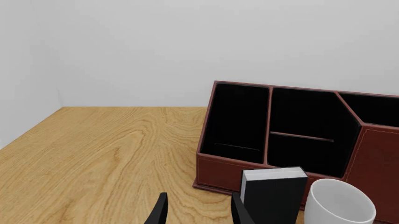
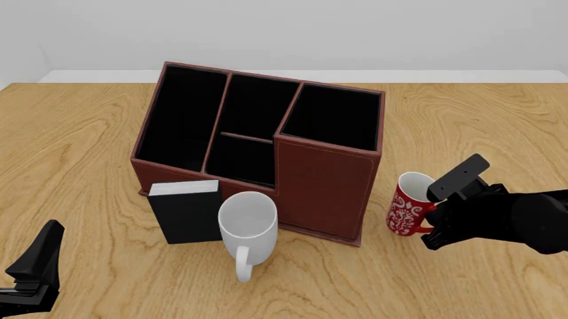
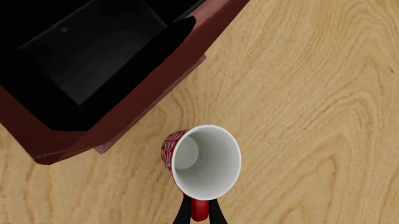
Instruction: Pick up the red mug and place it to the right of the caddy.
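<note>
1. the red mug (image 2: pixel 409 211) stands upright at the lower right of the front frame, just beside the caddy (image 2: pixel 324 179) and apart from it. the right gripper (image 2: pixel 435 222) is on its far-right side, fingers closed thin around the red handle (image 3: pixel 199 209) – it has hold of the mug there.
2. the mug already lies right of the caddy, so i judge the coming move is mostly a release.
3. the left gripper (image 1: pixel 198 210) sits at the lower left, fingers apart, holding nothing – well away.
4. the caddy's black compartments look empty; both the red mug and the white mug (image 2: pixel 247 222) are empty. a small black box (image 2: pixel 185 211) stands beside the white mug.
</note>
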### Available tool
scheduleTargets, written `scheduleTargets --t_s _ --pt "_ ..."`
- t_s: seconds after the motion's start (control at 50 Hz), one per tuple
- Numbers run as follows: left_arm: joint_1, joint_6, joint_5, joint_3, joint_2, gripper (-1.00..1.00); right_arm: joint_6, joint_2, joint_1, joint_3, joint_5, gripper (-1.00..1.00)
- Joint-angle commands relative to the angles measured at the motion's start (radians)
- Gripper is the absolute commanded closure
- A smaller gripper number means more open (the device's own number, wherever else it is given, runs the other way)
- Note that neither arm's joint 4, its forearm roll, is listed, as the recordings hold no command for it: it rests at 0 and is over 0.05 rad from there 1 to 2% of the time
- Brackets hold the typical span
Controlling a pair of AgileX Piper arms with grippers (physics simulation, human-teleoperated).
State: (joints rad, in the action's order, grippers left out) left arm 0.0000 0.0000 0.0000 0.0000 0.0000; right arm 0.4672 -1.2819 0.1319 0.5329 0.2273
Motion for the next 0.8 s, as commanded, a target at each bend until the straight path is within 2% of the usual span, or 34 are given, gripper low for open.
scheduleTargets --t_s 0.02,0.64,0.66,0.8 --pt "0.000 0.000 0.000 0.000 0.000 -1.00 -0.019 0.002 -0.001 0.000 -0.004 1.00" --pt "0.000 0.000 0.000 0.000 0.000 -1.00 -0.023 -0.009 -0.011 -0.009 -0.010 1.00" --pt "0.000 0.000 0.000 0.000 0.000 -1.00 -0.025 -0.008 -0.006 -0.012 -0.014 -1.00" --pt "0.000 0.000 0.000 0.000 0.000 -1.00 -0.022 0.005 -0.009 -0.010 -0.001 -1.00"
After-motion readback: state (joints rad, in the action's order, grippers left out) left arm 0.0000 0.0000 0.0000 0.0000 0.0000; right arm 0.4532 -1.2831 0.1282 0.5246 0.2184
